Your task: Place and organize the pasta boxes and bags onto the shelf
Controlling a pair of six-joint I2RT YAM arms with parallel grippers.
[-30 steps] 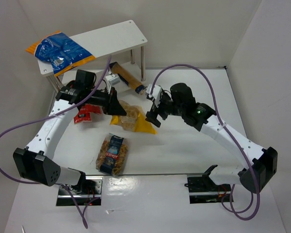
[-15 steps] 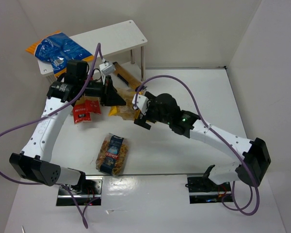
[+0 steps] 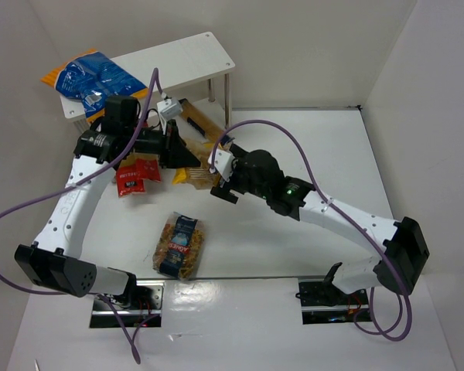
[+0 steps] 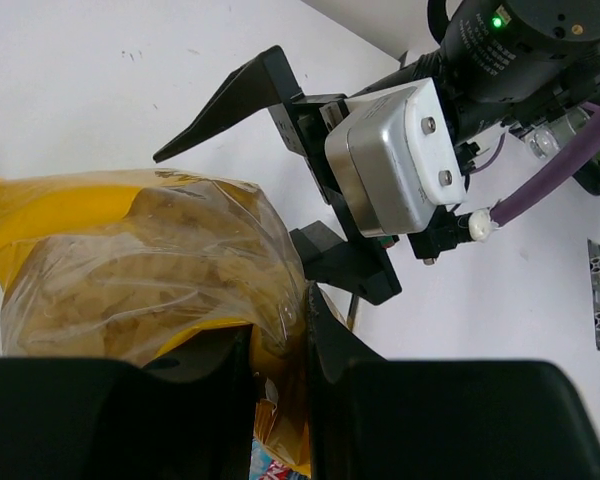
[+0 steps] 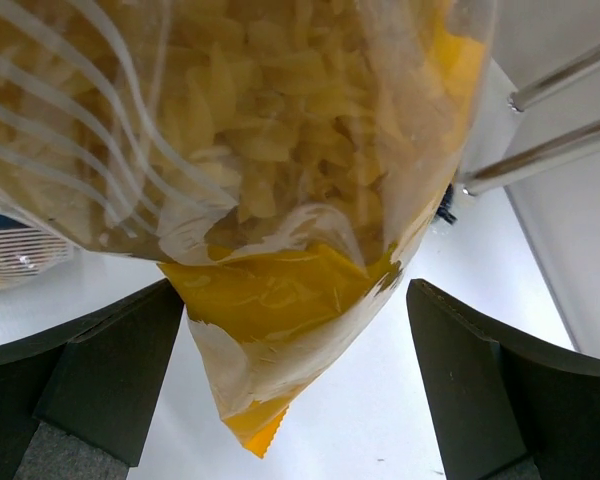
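Observation:
My left gripper [image 3: 190,160] is shut on one edge of the yellow bag with the clear pasta window [image 3: 195,176] and holds it up in front of the white two-tier shelf [image 3: 193,58]. In the left wrist view the jaws [image 4: 280,345] pinch the bag's [image 4: 130,250] yellow seam. My right gripper [image 3: 220,184] is open at the bag's other end. In the right wrist view its fingers [image 5: 110,370] stand wide on both sides of the bag's lower corner [image 5: 270,300] without touching. The blue-and-orange bag [image 3: 93,79] lies on the shelf's top board. The red spaghetti packs [image 3: 136,176] lie on the table.
A long tan box [image 3: 201,122] lies partly under the shelf. A small clear blue-labelled bag [image 3: 179,246] lies near the front of the table. The shelf's metal legs [image 5: 560,110] show close behind the yellow bag. White walls close in the table.
My left gripper has lifted the yellow bag up and back toward the shelf. My right arm has swung left, bringing its open jaws around the bag's lower corner.

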